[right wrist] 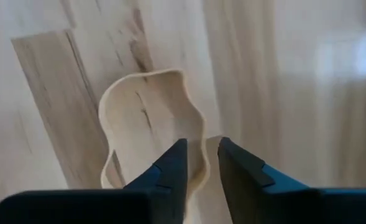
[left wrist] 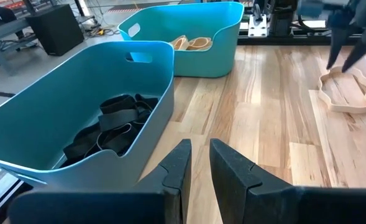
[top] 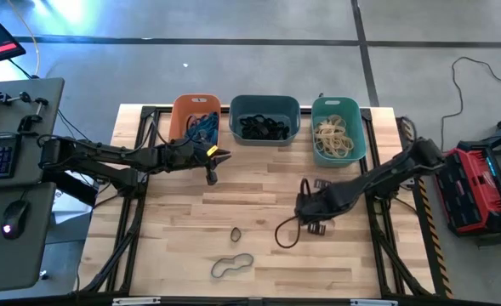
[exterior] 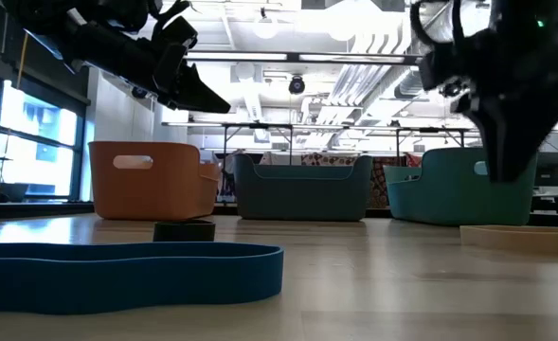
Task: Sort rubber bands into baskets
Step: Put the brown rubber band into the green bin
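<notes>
Three baskets stand along the table's far edge: orange [top: 182, 115] with blue bands [top: 202, 126], slate [top: 264, 102] with black bands [left wrist: 108, 127], teal [top: 361, 127] with tan bands [top: 333, 140]. Three loose bands stand on their edges on the wood: tan [right wrist: 103, 118] [top: 277, 234], small black [exterior: 184, 230] [top: 236, 234], blue [exterior: 127, 270] near the front edge. My right gripper [right wrist: 202, 158] [top: 304, 212] hovers over the tan band's edge, fingers a narrow gap apart, its tips above the band in the low view [exterior: 509, 175]. My left gripper [left wrist: 199, 168] [top: 212, 172] is slightly open and empty, raised in front of the orange basket.
Bare wood lies between the baskets and the loose bands. A desk with keyboard and mouse [top: 12, 217] stands left of the table, a red and black case [top: 480, 187] to its right. Black cables run along both arms.
</notes>
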`<action>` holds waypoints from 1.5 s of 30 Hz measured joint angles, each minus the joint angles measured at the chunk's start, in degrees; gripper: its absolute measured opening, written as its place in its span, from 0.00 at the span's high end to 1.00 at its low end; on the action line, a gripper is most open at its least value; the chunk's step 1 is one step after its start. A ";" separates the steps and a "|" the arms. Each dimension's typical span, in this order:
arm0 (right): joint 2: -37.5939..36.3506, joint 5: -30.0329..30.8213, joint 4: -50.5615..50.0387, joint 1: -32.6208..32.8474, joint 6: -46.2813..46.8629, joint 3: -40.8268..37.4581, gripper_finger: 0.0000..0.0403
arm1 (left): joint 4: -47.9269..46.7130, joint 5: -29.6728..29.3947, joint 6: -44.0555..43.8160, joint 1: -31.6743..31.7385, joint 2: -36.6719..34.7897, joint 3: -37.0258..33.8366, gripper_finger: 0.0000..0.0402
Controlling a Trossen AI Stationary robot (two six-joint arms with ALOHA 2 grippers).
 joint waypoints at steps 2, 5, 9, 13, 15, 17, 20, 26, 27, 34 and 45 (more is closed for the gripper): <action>1.27 -0.93 1.96 0.05 0.03 -0.88 0.79 | -0.02 0.00 0.00 0.00 0.00 0.00 0.88; 2.92 -1.19 2.95 0.03 0.03 -1.66 0.78 | -0.03 0.00 -0.01 0.00 0.00 0.00 0.88; 4.85 -0.92 2.79 -0.41 0.05 -2.48 0.78 | -0.04 0.00 -0.02 -0.02 0.00 0.00 0.88; 6.64 -1.72 3.12 -0.93 0.05 -2.69 0.78 | -0.07 0.00 -0.02 -0.01 0.00 0.00 0.88; 7.36 -1.81 3.21 -1.34 0.01 -2.69 0.78 | -0.07 0.00 -0.02 -0.02 0.00 0.00 0.88; 8.16 -1.85 3.33 -1.75 -0.42 -2.69 0.78 | -0.07 0.00 -0.02 -0.02 0.00 0.00 0.88; 9.06 -2.14 3.74 -2.30 -1.84 -2.69 0.78 | -0.11 0.00 -0.04 0.00 0.00 0.00 0.88; 9.27 -3.83 5.96 -3.81 -4.54 -2.69 0.87 | -0.15 0.00 -0.04 -0.01 0.00 0.00 0.88; 9.27 -3.90 5.84 -4.11 -5.00 -2.69 0.91 | -0.19 0.00 -0.03 -0.01 0.00 0.00 0.88; 9.27 -5.18 6.24 -5.22 -7.32 -2.69 0.98 | -1.54 0.00 -0.04 -0.01 0.00 0.00 0.88; 5.59 0.52 3.37 -2.10 -6.45 1.43 1.00 | -1.62 0.00 -0.04 -0.01 0.00 0.00 0.88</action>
